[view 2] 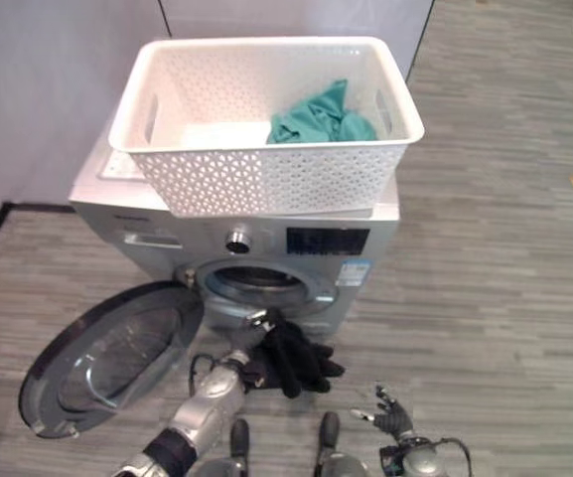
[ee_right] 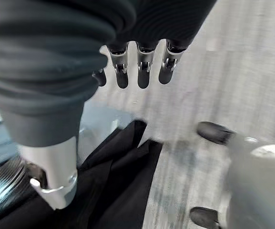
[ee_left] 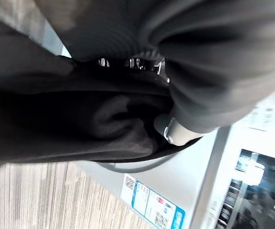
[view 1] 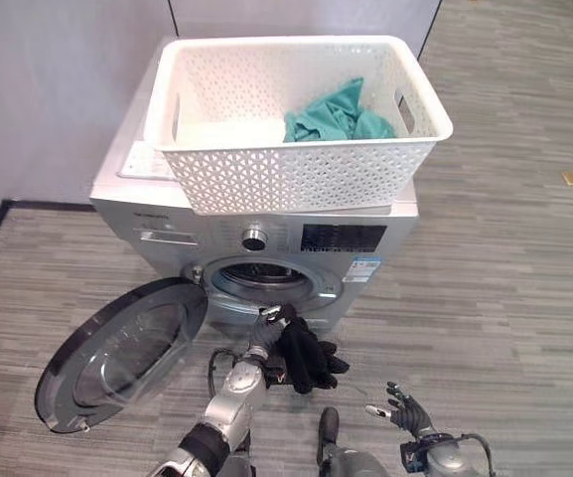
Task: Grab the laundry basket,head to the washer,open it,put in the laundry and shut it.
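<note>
Loading step: the left hand [view 1: 278, 320], fingers gripping a black garment [view 1: 306, 356] at the washer's [view 1: 266, 238] open drum mouth [view 1: 266, 278], must next push it in toward 12 o'clock, while the right hand [view 1: 405, 407] idles with fingers spread.

Dark garment [view 1: 306, 356] hides the left hand's [view 1: 271, 328] fingers; basket [view 1: 266, 169] covers the washer's [view 1: 365, 224] top.

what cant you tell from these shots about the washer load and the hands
- Drum contents: the washer opening is dark in the eye views, and the black garment hangs before it.
- Left hand grip: the black garment covers its fingers in the left wrist view.
- Basket contents: the near wall hides anything lying under the teal garment.
- Panel print: too small.
- Right hand: open, low and clear of the garment.
</note>
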You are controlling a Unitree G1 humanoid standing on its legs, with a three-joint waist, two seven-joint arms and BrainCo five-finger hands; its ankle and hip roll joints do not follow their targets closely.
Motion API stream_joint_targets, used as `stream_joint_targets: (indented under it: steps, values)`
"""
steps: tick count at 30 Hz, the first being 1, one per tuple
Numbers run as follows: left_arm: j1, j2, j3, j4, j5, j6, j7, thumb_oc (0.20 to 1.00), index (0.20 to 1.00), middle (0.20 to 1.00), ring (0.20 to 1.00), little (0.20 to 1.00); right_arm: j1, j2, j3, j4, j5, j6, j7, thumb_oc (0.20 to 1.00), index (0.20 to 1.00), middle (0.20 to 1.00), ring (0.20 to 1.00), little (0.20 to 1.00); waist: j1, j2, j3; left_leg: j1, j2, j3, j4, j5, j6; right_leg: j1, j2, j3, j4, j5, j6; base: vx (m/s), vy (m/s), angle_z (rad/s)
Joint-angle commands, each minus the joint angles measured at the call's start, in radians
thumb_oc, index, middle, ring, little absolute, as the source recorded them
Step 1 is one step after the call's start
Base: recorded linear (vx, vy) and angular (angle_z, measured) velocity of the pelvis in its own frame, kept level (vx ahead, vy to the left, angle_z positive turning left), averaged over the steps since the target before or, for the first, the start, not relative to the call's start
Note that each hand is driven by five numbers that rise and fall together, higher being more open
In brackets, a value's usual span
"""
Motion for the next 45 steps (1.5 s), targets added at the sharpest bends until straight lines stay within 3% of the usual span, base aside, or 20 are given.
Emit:
stream_joint_targets:
  steps: [1, 8, 15, 16, 17, 18, 19, 23, 33, 45]
  values:
    - [-0.148, -0.059, 0.041, 0.029, -0.064, -0.09, 0.024, 0.2, 0.2, 0.2, 0.2, 0.2, -0.03, -0.005, -0.022, 0.019, 0.1, -0.018, -0.024, 1.0, 1.0, 1.0, 1.0, 1.0, -0.015, -0.029, 0.044, -0.084, -0.022, 0.066, -0.046, 0.074, 0.004, 0.049, 0.034, 0.009, 0.045, -0.146, 0.0, -0.03, -0.004, -0.11]
    - [-0.276, -0.104, 0.113, 0.107, -0.191, -0.111, 0.067, 0.2, 0.2, 0.2, 0.2, 0.2, -0.071, 0.014, -0.005, 0.08, 0.201, -0.018, -0.027, 1.0, 1.0, 1.0, 1.0, 1.0, -0.032, -0.051, 0.093, -0.127, -0.015, 0.081, -0.046, 0.086, 0.002, -0.025, 0.036, 0.022, 0.091, -0.146, -0.005, -0.07, -0.001, -0.06]
    - [-0.452, -0.081, 0.24, 0.242, -0.257, -0.141, 0.124, 0.2, 0.2, 0.2, 0.2, 0.2, -0.098, 0.018, 0.065, 0.013, 0.243, -0.034, -0.015, 1.0, 1.0, 1.0, 1.0, 1.0, -0.058, -0.105, 0.125, -0.167, -0.002, 0.104, -0.046, 0.094, -0.002, -0.095, 0.045, 0.046, 0.111, -0.133, -0.002, -0.05, -0.003, -0.12]
    - [-0.467, -0.075, 0.257, 0.252, -0.267, -0.147, 0.131, 0.2, 0.2, 0.2, 0.2, 0.2, -0.098, 0.016, 0.073, -0.001, 0.247, -0.041, -0.015, 1.0, 1.0, 1.0, 1.0, 1.0, -0.063, -0.113, 0.126, -0.159, -0.003, 0.097, -0.046, 0.071, -0.011, -0.089, 0.044, 0.054, 0.111, -0.151, 0.005, -0.03, -0.003, -0.07]
    - [-0.47, -0.074, 0.258, 0.253, -0.267, -0.147, 0.13, 0.2, 0.2, 0.2, 0.2, 0.2, -0.099, 0.016, 0.073, -0.001, 0.247, -0.042, -0.015, 1.0, 1.0, 1.0, 1.0, 1.0, -0.061, -0.111, 0.13, -0.17, 0.0, 0.106, -0.046, 0.094, -0.003, -0.1, 0.045, 0.047, 0.111, -0.132, -0.001, 0.03, -0.015, -0.13]
    - [-0.503, -0.065, 0.29, 0.268, -0.285, -0.159, 0.145, 0.2, 0.2, 0.2, 0.2, 0.2, -0.109, 0.017, 0.091, -0.018, 0.259, -0.049, -0.012, 1.0, 1.0, 1.0, 1.0, 1.0, -0.068, -0.128, 0.137, -0.171, 0.001, 0.1, -0.046, 0.072, -0.013, -0.103, 0.047, 0.057, 0.109, -0.147, 0.007, -0.04, -0.013, -0.15]
    - [-0.505, -0.064, 0.291, 0.269, -0.285, -0.159, 0.145, 0.2, 0.2, 0.2, 0.2, 0.2, -0.11, 0.017, 0.092, -0.017, 0.259, -0.049, -0.012, 1.0, 1.0, 1.0, 1.0, 1.0, -0.068, -0.129, 0.138, -0.17, 0.0, 0.1, -0.046, 0.072, -0.013, -0.102, 0.047, 0.058, 0.11, -0.148, 0.007, 0.01, -0.022, -0.16]
    - [-0.614, -0.012, 0.374, 0.342, -0.344, -0.183, 0.179, 0.2, 0.2, 0.2, 0.2, 0.2, -0.149, 0.03, 0.141, -0.061, 0.308, -0.066, -0.005, 1.0, 1.0, 1.0, 1.0, 1.0, -0.076, -0.178, 0.178, -0.212, 0.009, 0.106, -0.039, 0.076, -0.017, -0.146, 0.057, 0.064, 0.116, -0.138, 0.009, -0.07, -0.026, -0.07]
    - [-0.804, 0.074, 0.468, 0.414, -0.434, -0.216, 0.201, 0.2, 0.2, 0.2, 0.2, 0.2, -0.248, 0.051, 0.23, -0.136, 0.4, -0.104, -0.004, 1.0, 1.0, 1.0, 1.0, 1.0, -0.078, -0.215, 0.253, -0.291, 0.01, 0.099, -0.038, 0.087, -0.023, -0.229, 0.062, 0.043, 0.132, -0.126, 0.016, -0.04, -0.02, 0.01]
    - [-0.907, 0.06, 0.455, 0.319, -0.47, -0.278, 0.246, 0.2, 0.2, 0.2, 0.2, 0.2, -0.327, 0.025, 0.282, -0.267, 0.431, -0.144, -0.018, 1.0, 1.0, 1.0, 1.0, 1.0, -0.083, -0.238, 0.3, -0.394, 0.026, 0.064, -0.04, 0.096, -0.029, -0.339, 0.079, 0.005, 0.156, -0.13, 0.01, -0.01, -0.044, 0.07]
